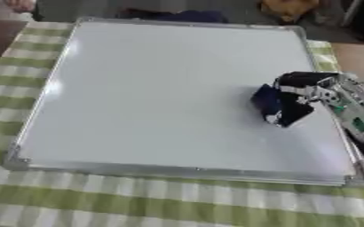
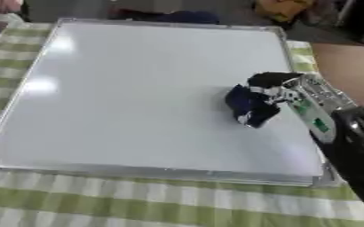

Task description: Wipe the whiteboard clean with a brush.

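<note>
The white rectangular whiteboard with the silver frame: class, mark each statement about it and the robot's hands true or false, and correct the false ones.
1. The white rectangular whiteboard with the silver frame lies flat on a green and white checked tablecloth. True.
2. The robot's left hand holds the brush. False: the right hand holds the dark blue brush; no left hand shows.
3. The brush is on the right half of the board. True.
4. The brush lies on the tablecloth beside the board. False: it is over the board's white surface.
5. Bold writing covers the board's left half. False: no marks show there.
</note>
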Motion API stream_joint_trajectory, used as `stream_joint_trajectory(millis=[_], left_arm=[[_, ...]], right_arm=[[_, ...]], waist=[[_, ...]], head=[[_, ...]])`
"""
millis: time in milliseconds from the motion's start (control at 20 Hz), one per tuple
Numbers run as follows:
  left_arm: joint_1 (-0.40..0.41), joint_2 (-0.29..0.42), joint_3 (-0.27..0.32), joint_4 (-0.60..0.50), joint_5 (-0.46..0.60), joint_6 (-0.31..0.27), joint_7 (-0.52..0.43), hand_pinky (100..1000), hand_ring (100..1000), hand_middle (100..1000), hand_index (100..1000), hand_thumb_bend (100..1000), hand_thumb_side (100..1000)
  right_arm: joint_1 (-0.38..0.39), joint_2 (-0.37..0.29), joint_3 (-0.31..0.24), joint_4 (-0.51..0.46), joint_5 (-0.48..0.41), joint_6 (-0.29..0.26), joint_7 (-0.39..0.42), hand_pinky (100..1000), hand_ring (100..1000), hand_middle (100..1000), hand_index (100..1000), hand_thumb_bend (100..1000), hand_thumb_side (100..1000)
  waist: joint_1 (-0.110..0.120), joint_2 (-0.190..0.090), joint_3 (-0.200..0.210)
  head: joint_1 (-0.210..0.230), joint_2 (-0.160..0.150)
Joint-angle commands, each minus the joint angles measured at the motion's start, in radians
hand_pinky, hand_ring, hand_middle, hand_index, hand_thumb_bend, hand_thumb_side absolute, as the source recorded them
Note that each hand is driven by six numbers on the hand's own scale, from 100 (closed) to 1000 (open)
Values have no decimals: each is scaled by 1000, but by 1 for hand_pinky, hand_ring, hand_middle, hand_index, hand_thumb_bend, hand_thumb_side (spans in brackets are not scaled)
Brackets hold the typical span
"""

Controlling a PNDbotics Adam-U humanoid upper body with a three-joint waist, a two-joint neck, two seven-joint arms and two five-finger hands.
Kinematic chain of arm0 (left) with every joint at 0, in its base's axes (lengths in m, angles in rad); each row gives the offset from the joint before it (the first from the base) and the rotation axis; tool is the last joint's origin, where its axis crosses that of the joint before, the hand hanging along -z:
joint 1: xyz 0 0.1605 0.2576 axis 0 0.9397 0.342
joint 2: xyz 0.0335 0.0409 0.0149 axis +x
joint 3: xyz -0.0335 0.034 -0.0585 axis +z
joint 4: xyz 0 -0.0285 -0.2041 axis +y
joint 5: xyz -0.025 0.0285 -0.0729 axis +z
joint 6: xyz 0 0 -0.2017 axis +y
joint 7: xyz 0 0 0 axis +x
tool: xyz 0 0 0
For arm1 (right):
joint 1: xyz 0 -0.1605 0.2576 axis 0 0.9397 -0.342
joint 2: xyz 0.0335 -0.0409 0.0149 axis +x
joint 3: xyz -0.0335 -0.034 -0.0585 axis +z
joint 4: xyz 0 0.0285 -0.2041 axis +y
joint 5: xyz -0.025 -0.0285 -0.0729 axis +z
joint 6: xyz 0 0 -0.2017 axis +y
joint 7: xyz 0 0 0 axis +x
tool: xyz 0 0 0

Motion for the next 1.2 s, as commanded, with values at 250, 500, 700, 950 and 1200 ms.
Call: stream_joint_trajectory(millis=[250,500,700,950,1200], left_arm=[[-14,15,0,-19,1,-1,-5,635,782,776,687,169,1000],[-14,16,0,-19,2,0,-5,635,782,776,687,169,1000],[-13,16,0,-19,2,0,-5,635,782,776,687,169,1000],[-13,17,0,-19,3,0,-5,635,782,776,687,169,1000],[-14,18,-1,-19,2,0,-6,635,783,776,687,168,1000]], right_arm=[[28,-12,20,85,30,6,-1,589,720,407,665,100,486],[35,-14,24,74,8,-2,12,585,714,398,658,100,487],[41,-21,40,49,-6,-18,35,584,713,397,656,100,486],[43,-24,45,26,-39,-31,70,581,716,500,665,100,508],[53,-33,50,-4,-67,-40,93,597,730,539,675,100,664]], waist=[[8,-4,-3],[8,-6,-5],[7,-8,-5],[7,-12,-6],[6,-15,-8]], head=[[5,-16],[9,-17],[9,-16],[9,-16],[12,-16]])
